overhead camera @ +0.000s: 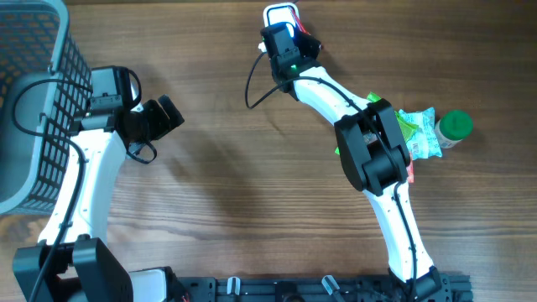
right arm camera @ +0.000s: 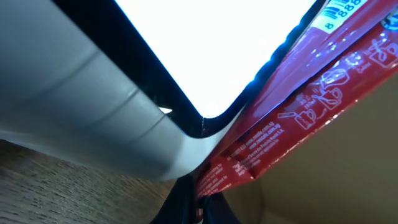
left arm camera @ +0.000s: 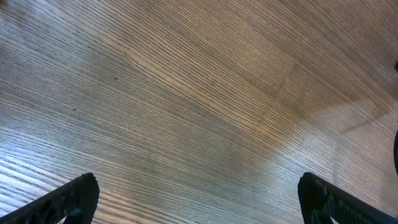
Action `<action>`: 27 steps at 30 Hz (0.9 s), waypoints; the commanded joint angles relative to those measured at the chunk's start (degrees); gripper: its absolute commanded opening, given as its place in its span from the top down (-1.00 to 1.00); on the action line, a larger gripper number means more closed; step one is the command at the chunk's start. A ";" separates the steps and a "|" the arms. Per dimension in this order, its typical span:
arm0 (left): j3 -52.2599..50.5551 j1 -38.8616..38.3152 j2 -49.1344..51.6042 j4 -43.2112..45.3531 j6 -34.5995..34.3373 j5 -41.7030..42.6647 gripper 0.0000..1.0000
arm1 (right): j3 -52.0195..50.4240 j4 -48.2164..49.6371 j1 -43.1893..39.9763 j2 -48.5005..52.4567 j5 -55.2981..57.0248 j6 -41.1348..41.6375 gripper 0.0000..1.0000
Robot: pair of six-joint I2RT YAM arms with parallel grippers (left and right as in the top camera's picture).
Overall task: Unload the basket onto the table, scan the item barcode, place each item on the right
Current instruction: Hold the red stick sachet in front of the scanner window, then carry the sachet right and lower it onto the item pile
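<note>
The item is a red packet with white print. My right gripper is shut on its lower corner. A white label with blue digits shows at the packet's upper end. The packet lies against the scanner, a pale grey body with a black-rimmed, brightly glowing window. From overhead, the scanner stands at the far edge, with the right gripper right in front of it. The packet is mostly hidden there. My left gripper hangs open over bare wood, its fingertips wide apart with nothing between them.
A grey mesh basket fills the far left. By the right arm's elbow lie a green packet and a green-capped bottle. A black cable loops down from the right wrist.
</note>
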 commanded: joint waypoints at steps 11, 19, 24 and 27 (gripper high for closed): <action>-0.17 -0.17 0.13 -0.02 0.48 0.70 -1.00 | 0.74 -6.69 0.48 -10.08 -8.15 13.62 0.92; -0.17 -0.17 0.13 -0.02 0.48 0.70 -1.00 | 0.74 -32.54 -2.43 -26.58 -19.96 37.59 0.92; -0.17 -0.17 0.13 -0.02 0.48 0.70 -1.00 | 0.72 -51.19 -8.09 -30.14 -37.66 44.48 0.91; -0.17 -0.17 0.13 -0.02 0.48 0.70 -1.00 | -1.38 -59.01 -13.11 -30.08 -45.94 47.67 0.91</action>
